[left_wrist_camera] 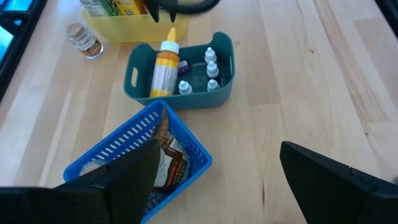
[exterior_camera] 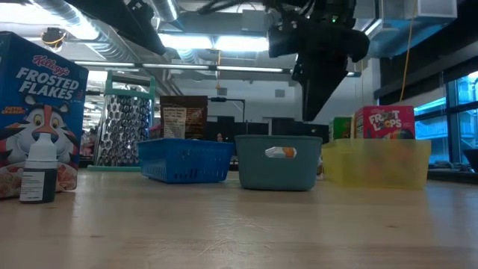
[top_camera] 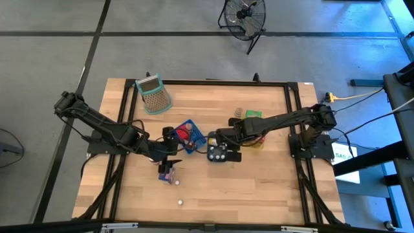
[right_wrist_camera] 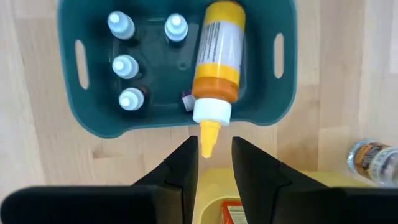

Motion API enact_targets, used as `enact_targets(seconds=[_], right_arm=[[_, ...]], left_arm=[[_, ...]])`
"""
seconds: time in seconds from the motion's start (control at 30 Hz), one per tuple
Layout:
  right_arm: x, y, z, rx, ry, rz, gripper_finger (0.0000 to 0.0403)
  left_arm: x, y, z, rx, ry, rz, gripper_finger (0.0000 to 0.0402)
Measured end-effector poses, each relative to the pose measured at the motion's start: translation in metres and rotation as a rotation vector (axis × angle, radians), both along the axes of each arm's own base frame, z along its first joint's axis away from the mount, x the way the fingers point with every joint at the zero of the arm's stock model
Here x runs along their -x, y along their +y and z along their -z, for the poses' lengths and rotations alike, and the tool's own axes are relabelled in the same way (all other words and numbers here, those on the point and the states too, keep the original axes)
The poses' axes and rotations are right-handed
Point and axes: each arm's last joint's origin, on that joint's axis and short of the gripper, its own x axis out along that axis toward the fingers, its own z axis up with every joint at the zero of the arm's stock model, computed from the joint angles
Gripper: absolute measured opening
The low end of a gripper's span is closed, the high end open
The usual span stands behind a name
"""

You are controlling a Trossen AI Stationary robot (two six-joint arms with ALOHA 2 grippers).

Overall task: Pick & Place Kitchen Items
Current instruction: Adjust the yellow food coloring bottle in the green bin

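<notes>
A teal bin (right_wrist_camera: 93, 118) holds several small white-capped bottles (right_wrist_camera: 127, 65) and a yellow squeeze bottle (right_wrist_camera: 217, 53). That bottle lies on its side, its nozzle (right_wrist_camera: 207, 140) resting over the bin's rim. My right gripper (right_wrist_camera: 213, 155) hangs above that rim, pointing down, narrowly open. Its fingers stand either side of the nozzle tip without touching it. My left gripper (left_wrist_camera: 217, 186) is wide open above the blue basket (left_wrist_camera: 180, 134), which holds a brown packet (left_wrist_camera: 166, 158). A yellow tray (left_wrist_camera: 118, 22) stands beyond the bin.
A metal grater (top_camera: 154, 95) stands at the table's far left. A Frosted Flakes box (exterior_camera: 33, 112) and a small dropper bottle (exterior_camera: 39, 175) stand near the front. A glass jar (left_wrist_camera: 84, 40) sits beside the yellow tray. A white round piece (top_camera: 180, 202) lies on bare wood.
</notes>
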Motion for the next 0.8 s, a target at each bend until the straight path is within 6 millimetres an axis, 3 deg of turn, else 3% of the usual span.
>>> enact_targets(seconds=[0.4,0.8], right_arm=[[-0.004,-0.001,0.011,-0.018,0.037,0.004,0.0102],[-0.005,-0.001,0.015,-0.016,0.052,0.005,0.0147]], left_arm=[[0.000,0.000,0.000,0.005,0.006,0.008,0.0329],[0.000,0.000,0.000,0.005,0.007,0.008,0.0329]])
